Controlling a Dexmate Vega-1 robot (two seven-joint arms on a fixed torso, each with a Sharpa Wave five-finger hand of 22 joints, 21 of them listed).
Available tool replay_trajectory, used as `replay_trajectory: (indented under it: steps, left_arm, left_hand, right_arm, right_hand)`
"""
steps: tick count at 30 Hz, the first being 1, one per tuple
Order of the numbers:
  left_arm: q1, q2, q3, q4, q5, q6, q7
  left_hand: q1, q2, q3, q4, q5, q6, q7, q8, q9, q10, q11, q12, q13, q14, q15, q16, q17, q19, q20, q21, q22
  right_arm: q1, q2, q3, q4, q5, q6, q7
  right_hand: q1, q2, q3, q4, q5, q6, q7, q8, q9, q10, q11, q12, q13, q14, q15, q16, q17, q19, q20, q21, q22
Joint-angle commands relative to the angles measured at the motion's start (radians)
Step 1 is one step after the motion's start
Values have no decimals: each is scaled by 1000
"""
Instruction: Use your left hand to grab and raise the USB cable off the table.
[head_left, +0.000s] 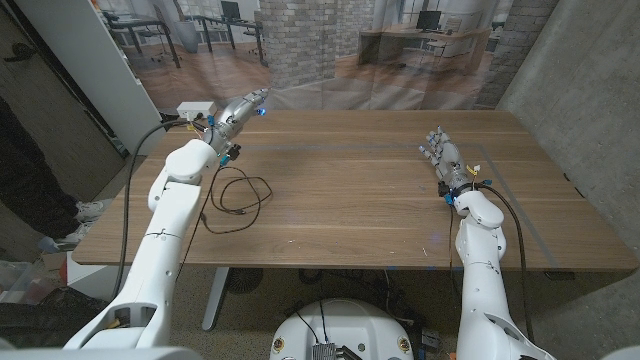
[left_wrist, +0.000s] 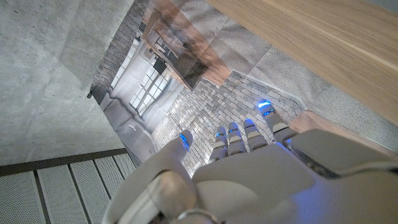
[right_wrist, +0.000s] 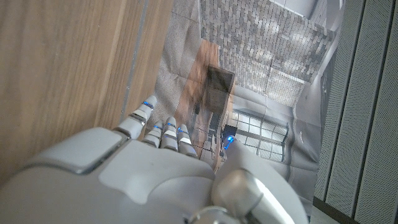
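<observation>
While the cable (head_left: 236, 196) lies looped on the table (head_left: 350, 190) just beside our left forearm, the left hand (head_left: 240, 108) sits raised at about 12 o'clock from the loop, fingers (left_wrist: 235, 138) extended, close together, holding nothing. Judgement: we should draw the hand back toward 6 o'clock, lower it over the loop, spread the fingers, and pinch where the wire arcs clear of the wood before lifting straight up. Right hand (head_left: 441, 156) rests at 3 o'clock, well apart, fingers straight, empty.
</observation>
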Motion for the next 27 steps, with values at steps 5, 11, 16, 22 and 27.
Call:
replay_trajectory:
  steps: [5, 11, 16, 22, 27]
  left_arm:
    - [25, 36, -13, -66, 49, 29, -25]
    - [30, 55, -17, -88, 64, 39, -40]
    - [32, 67, -20, -100, 73, 46, -52]
    - [33, 93, -22, -121, 90, 60, -78]
    - [33, 120, -22, -138, 108, 72, -102]
  left_hand:
    - [35, -5, 9, -36, -12, 4, -5, -1, 1, 5, -7, 2, 5, 1, 8, -5, 1, -11, 2, -10, 0]
    - [48, -7, 14, -54, -19, 4, -6, -3, 1, 4, -5, 1, 5, 1, 12, -6, 1, -10, 0, -14, 0]
    - [62, -9, 18, -72, -26, 1, -9, -5, 2, 5, -2, 0, 5, 3, 11, -5, 1, -8, -8, -17, 0]
    - [75, -17, 20, -92, -35, -1, -14, -6, 2, 5, -1, -1, 5, 5, 11, -5, 1, -8, -13, -21, -1]
    - [98, -53, 13, -138, -55, -2, -22, -5, 2, 6, 1, -1, 6, 11, 11, -3, 2, -5, 12, -30, -1]
  right_arm:
    - [-5, 6, -1, 0, 1, 3, 4]
    - [-3, 6, -3, 6, 1, 5, 5]
    - [-3, 7, -3, 6, 2, 6, 6]
    - [-6, 9, -4, 2, 0, 5, 3]
    - [-7, 9, -4, 2, 1, 3, 5]
  right_hand:
    - [-10, -5, -1, -6, 0, -2, 9, 5, 4, 3, 8, 4, 5, 1, 6, 3, 4, 8, 4, 6, 2]
    - [-11, -6, -2, -6, 0, -2, 10, 5, 4, 2, 8, 4, 5, 1, 6, 4, 4, 8, 5, 6, 2]
    - [-11, -7, -3, -7, 0, -2, 10, 5, 4, 4, 9, 5, 5, 1, 7, 3, 4, 8, 4, 6, 2]
    - [-12, -8, -3, -7, 0, -1, 9, 6, 4, 5, 8, 5, 6, 2, 7, 4, 4, 9, 5, 6, 2]
    - [-13, -9, -4, -7, 0, -1, 10, 6, 4, 5, 9, 5, 6, 1, 7, 3, 4, 9, 6, 6, 2]
